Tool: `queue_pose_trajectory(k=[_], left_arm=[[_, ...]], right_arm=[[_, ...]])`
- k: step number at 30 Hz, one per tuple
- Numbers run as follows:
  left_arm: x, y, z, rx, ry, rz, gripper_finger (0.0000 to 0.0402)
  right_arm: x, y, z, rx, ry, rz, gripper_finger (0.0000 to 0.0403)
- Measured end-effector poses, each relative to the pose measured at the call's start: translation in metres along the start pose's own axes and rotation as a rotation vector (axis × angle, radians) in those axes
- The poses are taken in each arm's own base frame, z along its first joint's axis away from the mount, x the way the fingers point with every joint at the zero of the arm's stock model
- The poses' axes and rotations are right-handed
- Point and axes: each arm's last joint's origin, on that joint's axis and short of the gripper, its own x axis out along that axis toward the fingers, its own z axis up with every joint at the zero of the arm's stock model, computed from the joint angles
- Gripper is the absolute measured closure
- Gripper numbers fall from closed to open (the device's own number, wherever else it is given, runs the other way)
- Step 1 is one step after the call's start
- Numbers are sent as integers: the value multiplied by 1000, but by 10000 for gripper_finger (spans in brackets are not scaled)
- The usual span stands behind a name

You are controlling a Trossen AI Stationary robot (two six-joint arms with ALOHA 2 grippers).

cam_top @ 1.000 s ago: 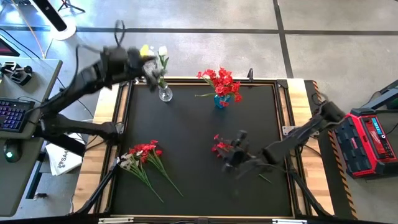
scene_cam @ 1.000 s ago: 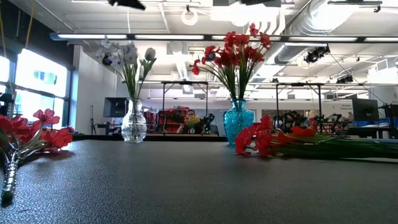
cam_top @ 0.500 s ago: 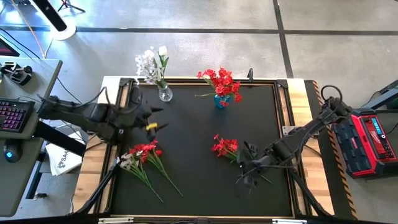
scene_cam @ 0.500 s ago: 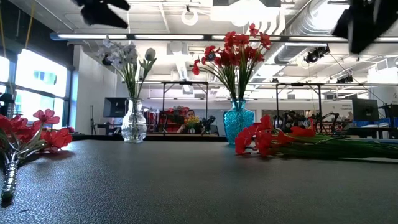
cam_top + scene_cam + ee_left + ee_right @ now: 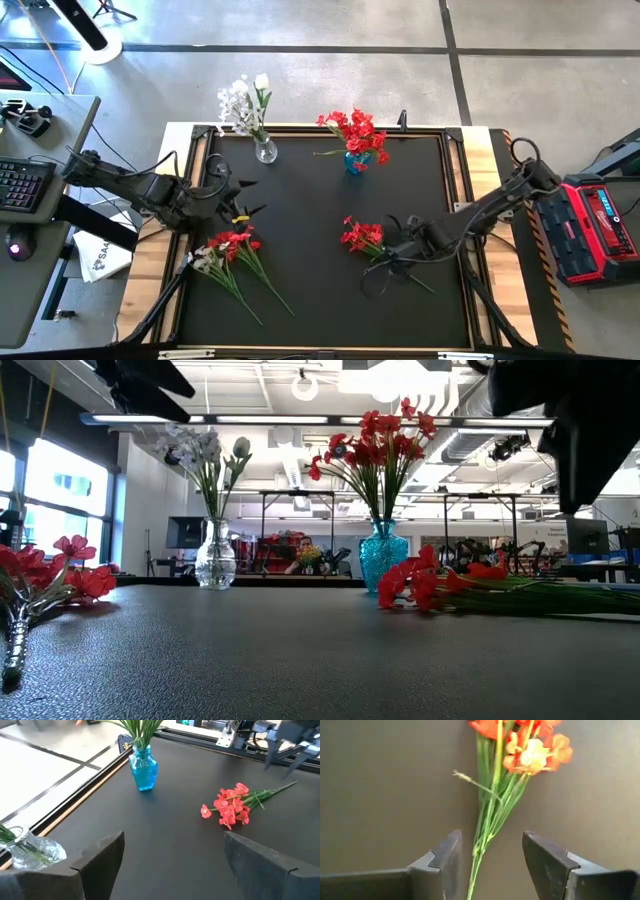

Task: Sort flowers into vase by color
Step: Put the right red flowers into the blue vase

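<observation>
One red sprig (image 5: 362, 238) lies flat on the black mat (image 5: 320, 290), right of centre, its stems running between the spread fingers of the right gripper (image 5: 490, 865). Best to drop low, close just behind the blooms and gather every stem. Over on the left, the left gripper (image 5: 238, 198) hovers wide open above a mixed red-and-white bunch (image 5: 228, 252). At the far edge stand a clear vase (image 5: 265, 150) of white flowers and a blue vase (image 5: 354, 160) of red. Beyond: workshop benches, bright ceiling lights.
</observation>
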Motion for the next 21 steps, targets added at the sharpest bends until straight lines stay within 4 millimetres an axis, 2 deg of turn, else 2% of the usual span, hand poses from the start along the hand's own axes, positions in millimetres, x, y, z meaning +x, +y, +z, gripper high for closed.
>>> queue_pose_trajectory(k=[4, 7, 11, 14, 18, 21], left_arm=[[0, 0, -1, 6, 12, -6, 78], [2, -1, -3, 22, 30, 2, 78], [4, -2, -4, 48, 41, 5, 78], [7, -5, -5, 50, 62, -14, 78], [10, -8, -7, 59, 84, -33, 78], [12, -10, -8, 66, 92, -29, 78]], right_arm=[[9, 3, 1, 30, 62, 1, 213], [18, 7, 0, 39, 107, -9, 189], [36, 10, 1, -2, 149, -60, 149], [55, 14, 5, -37, 179, -72, 133], [75, 18, 9, -98, 209, -71, 136], [85, 18, 13, -121, 219, -55, 157]])
